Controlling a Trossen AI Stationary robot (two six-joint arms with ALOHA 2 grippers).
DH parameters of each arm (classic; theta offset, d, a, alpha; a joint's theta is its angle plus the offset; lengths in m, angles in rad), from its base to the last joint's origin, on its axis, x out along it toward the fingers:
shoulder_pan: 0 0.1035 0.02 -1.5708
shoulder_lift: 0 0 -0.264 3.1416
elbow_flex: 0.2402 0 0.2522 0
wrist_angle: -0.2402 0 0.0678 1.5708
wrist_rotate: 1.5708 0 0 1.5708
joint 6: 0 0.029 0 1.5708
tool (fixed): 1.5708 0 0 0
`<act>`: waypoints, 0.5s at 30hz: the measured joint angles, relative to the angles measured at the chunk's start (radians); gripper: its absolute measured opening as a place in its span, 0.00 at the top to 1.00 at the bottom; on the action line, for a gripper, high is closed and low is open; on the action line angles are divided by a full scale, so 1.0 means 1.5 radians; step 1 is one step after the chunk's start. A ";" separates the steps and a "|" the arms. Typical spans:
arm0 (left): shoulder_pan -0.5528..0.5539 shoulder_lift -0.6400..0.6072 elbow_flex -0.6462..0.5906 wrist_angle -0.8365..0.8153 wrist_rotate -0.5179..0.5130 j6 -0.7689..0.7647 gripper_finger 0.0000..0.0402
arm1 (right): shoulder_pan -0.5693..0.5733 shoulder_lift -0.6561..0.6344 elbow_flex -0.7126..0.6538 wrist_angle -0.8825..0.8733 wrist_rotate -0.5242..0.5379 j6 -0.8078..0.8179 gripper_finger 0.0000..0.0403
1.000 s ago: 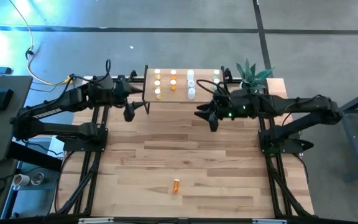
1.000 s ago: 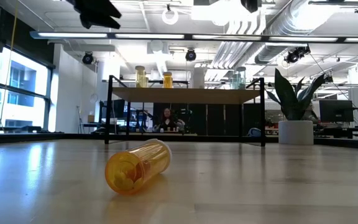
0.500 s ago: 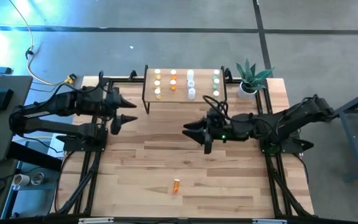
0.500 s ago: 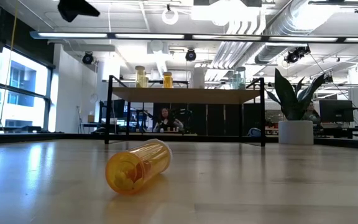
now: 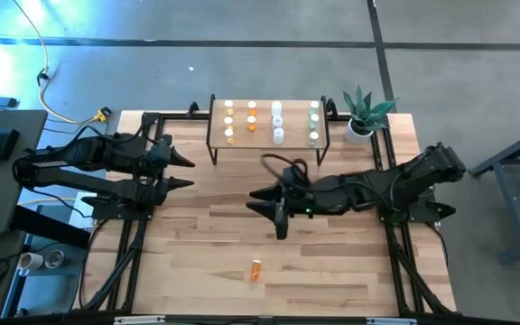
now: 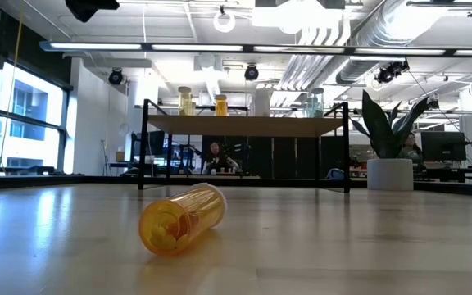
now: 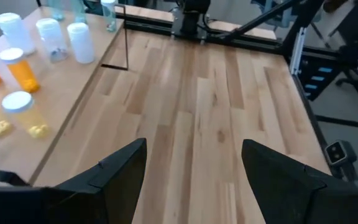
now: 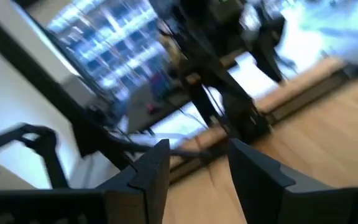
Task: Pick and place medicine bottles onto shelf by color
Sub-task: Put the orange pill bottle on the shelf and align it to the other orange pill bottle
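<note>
One orange medicine bottle (image 5: 256, 269) lies on its side on the table near the front edge, its closed bottom toward the low camera (image 6: 181, 219). The shelf (image 5: 267, 143) stands at the far edge. On it stand several yellow, orange, white and clear bottles in rows (image 7: 23, 71). My right gripper (image 5: 266, 209) hovers open and empty over the table's middle, between shelf and lying bottle; it touches nothing (image 8: 197, 180). My left gripper (image 5: 186, 171) is open and empty at the table's left side, near the shelf's left end (image 7: 194, 180).
A potted plant (image 5: 364, 113) stands at the far right corner beside the shelf. Bare wood (image 5: 332, 262) lies around the lying bottle. Black frame rails (image 5: 134, 244) run along both side edges. A person (image 6: 215, 156) sits far off in the room behind.
My right gripper has swung away from the shelf's front, toward the table's near edge and left, out over the middle of the table. My left gripper has drawn back from the shelf's left end toward the table's left edge. The orange bottle has not moved.
</note>
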 joint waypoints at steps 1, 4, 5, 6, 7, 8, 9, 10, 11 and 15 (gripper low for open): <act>0.000 0.000 0.000 -0.003 -0.002 0.004 0.37 | -0.001 0.010 0.025 -0.045 0.001 0.018 0.62; 0.000 0.000 0.000 -0.012 -0.009 0.006 0.37 | -0.002 0.051 0.103 -0.175 0.001 0.099 0.62; 0.000 0.000 0.000 -0.015 -0.016 0.006 0.37 | -0.002 0.066 0.127 -0.222 0.001 0.136 0.62; 0.000 0.000 0.000 -0.019 -0.025 0.006 0.37 | -0.002 0.084 0.151 -0.267 -0.003 0.176 0.62; 0.000 0.000 0.000 -0.022 -0.036 0.006 0.37 | -0.002 0.099 0.170 -0.304 -0.016 0.219 0.62; 0.000 0.000 0.000 -0.023 -0.045 0.006 0.37 | -0.001 0.116 0.189 -0.349 -0.033 0.263 0.62; 0.000 0.000 0.000 -0.023 -0.053 0.006 0.37 | 0.000 0.133 0.206 -0.384 -0.052 0.305 0.62; 0.000 0.000 0.000 -0.023 -0.062 0.006 0.37 | 0.000 0.149 0.220 -0.408 -0.070 0.344 0.62; 0.000 0.000 0.000 -0.023 -0.069 0.006 0.37 | 0.000 0.165 0.231 -0.431 -0.091 0.380 0.62; 0.000 0.000 0.000 -0.022 -0.101 0.006 0.37 | 0.001 0.224 0.246 -0.462 -0.187 0.489 0.62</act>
